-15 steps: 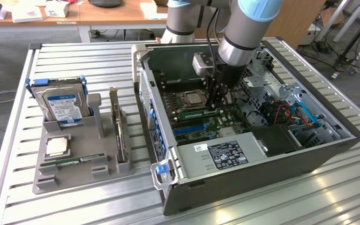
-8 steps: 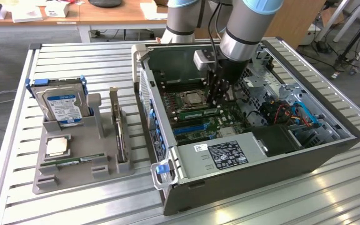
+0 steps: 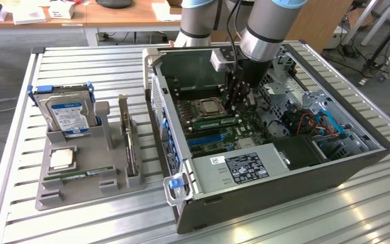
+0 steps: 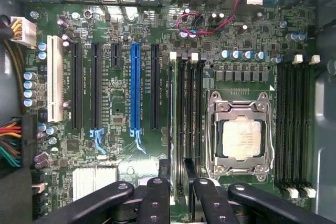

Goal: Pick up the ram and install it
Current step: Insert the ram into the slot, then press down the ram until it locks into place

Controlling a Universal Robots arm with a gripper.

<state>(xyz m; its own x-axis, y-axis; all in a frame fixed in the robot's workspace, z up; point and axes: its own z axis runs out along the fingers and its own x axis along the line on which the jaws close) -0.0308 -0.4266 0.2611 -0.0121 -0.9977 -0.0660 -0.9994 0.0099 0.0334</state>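
Note:
The ram, a narrow green stick, stands on edge among the memory slots beside the silver processor inside the open computer case. My gripper hangs straight over it, fingertips close above its top edge; I cannot tell whether they touch it. In the wrist view the gripper is open. Its two black fingers stand apart on either side of the slot line, with a thin dark edge between them. The processor socket lies just beside the fingers.
The case wall and its power supply box hem in the arm. On the exterior view's left, a grey tray carries a hard drive, a processor chip, an upright card and a flat green strip.

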